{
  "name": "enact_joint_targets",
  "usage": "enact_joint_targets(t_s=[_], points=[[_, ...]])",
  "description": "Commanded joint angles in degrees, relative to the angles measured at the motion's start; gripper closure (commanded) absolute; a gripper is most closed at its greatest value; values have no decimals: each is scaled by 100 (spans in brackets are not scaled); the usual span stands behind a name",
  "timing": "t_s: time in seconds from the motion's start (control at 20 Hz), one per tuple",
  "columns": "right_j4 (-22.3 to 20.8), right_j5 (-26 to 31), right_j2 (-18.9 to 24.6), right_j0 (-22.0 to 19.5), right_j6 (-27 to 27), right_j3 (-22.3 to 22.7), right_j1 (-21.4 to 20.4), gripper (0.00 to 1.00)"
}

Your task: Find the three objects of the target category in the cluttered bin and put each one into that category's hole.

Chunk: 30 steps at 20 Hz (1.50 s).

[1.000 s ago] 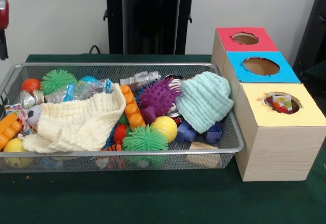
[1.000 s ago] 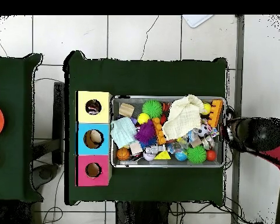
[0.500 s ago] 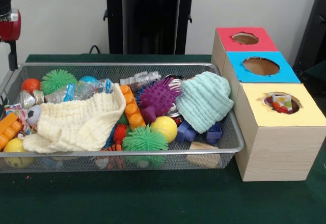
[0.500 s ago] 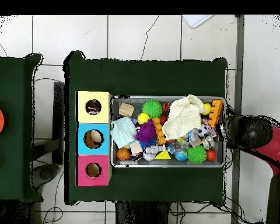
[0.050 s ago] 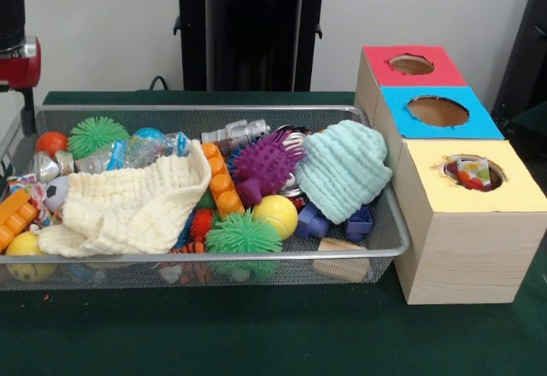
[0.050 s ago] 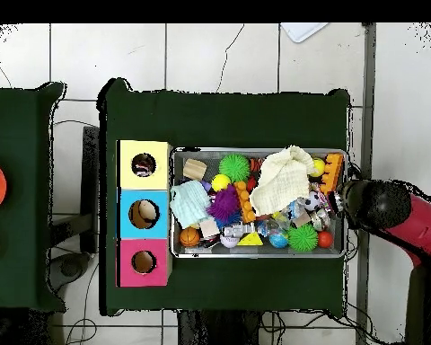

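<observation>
Because the arm is only reaching the bin's end, nothing is being carried yet.
Gripper (image 5: 28, 118): in the front view it is hanging at the picture's left edge beside the wire bin (image 5: 205, 258); whether it is open, or holding anything, I cannot tell.
Arm (image 6: 391, 212): from overhead it is lying over the bin's right end, covering whatever sits directly below it.
Nearest the gripper: an orange toy block and a small soccer ball (image 5: 97, 135) are sitting just beside it, probably loose enough to grab.
Cream cloth (image 5: 128, 208): it is draping over the toys a little further from the gripper, so it is likely hiding some of them.
Purple spiky ball (image 5: 267, 161): it is resting mid-bin, well apart from the gripper, against a mint cloth (image 5: 344, 169).
Holes: the three-hole box is standing at the bin's end farthest from the gripper; the yellow hole (image 5: 468, 172) is already holding a multicoloured item, the blue hole (image 5: 438, 110) and red hole (image 5: 412, 64) are looking empty from the front.
Task's thing: the target category is not being shown, so the targets are presumably still in the bin.
View difference: overhead is showing a yellow triangle (image 6: 250, 239), which I cannot pick out from the front; only the front is showing the gripper's height.
</observation>
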Motion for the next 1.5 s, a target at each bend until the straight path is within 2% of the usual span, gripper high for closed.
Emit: enact_joint_targets(t_s=[0.05, 0.65, 0.9, 1.3, 1.5], points=[[167, -362, 183, -69, 1270, 375, 616, 0], [99, -626, 91, -24, 1265, 265, 1094, 0], [92, -663, 76, -26, 1253, 199, 1169, 0], [-46, -625, -261, 111, 1354, -254, 1452, 0], [-75, -652, -353, 132, 1289, -335, 1390, 0]])
